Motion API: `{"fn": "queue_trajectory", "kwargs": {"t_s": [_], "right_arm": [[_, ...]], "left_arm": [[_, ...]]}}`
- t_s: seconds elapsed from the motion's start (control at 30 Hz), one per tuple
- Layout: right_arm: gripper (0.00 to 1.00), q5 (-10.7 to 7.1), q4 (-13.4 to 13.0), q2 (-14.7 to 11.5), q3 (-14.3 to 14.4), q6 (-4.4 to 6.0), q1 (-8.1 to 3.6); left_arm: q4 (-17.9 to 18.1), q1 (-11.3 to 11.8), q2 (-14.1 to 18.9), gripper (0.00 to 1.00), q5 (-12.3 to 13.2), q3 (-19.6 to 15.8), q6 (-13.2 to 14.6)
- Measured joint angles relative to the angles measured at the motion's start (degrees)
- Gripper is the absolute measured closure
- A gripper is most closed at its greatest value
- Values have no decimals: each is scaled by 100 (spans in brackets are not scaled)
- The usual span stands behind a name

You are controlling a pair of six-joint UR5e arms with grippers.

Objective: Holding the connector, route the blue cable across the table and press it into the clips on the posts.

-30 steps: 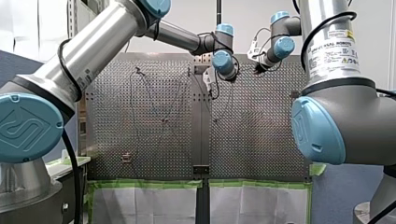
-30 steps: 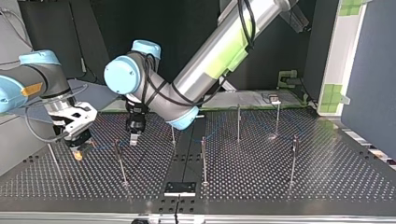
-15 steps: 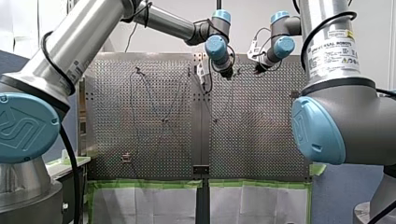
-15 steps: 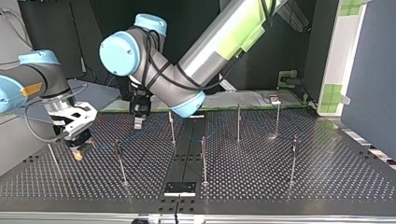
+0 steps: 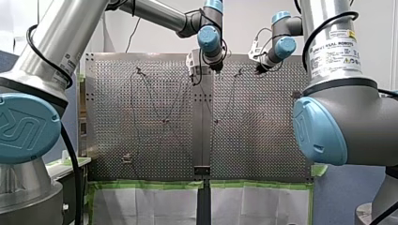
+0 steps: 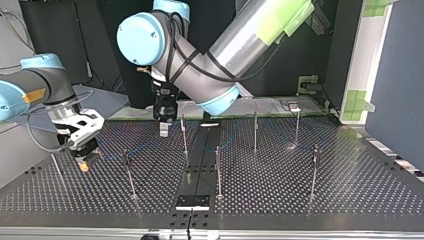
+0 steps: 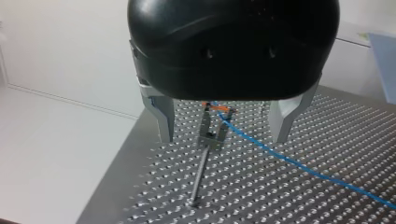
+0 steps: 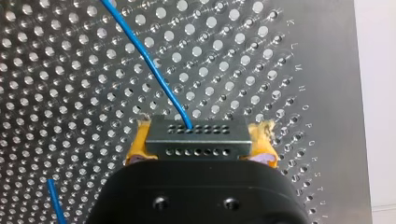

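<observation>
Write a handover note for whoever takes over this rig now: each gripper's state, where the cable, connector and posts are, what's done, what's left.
Right gripper: shut on the connector.
Left gripper: open, empty, above a post with a clip.
Blue cable: runs from the connector across the table, close by that clip.
Done: connector gripped, cable laid out among the posts.
To do: press it into the clips; which already hold it cannot be told.

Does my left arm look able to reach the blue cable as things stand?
Probably yes: my left gripper is open, and the cable runs beside the post ahead of it, nothing between.
</observation>
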Motion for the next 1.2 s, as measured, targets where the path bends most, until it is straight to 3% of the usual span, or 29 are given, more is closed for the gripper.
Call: {"fn": "queue_trajectory", "kwargs": {"t_s": [0.23, 0.67, 1.0, 1.2], "right_arm": [[100, 2, -3, 1, -1, -2, 19], [100, 0, 9, 2, 0, -2, 54], [100, 0, 10, 3, 2, -2, 82], [100, 2, 10, 5, 2, -2, 84]], "left_arm": [[363, -20, 364, 0, 99, -364, -57], [1011, -98, 1010, 0, 201, -1008, -664], [1526, -43, 1487, 0, 36, -1523, -1152], [1816, -37, 1539, 0, -23, -1816, -1191]]}}
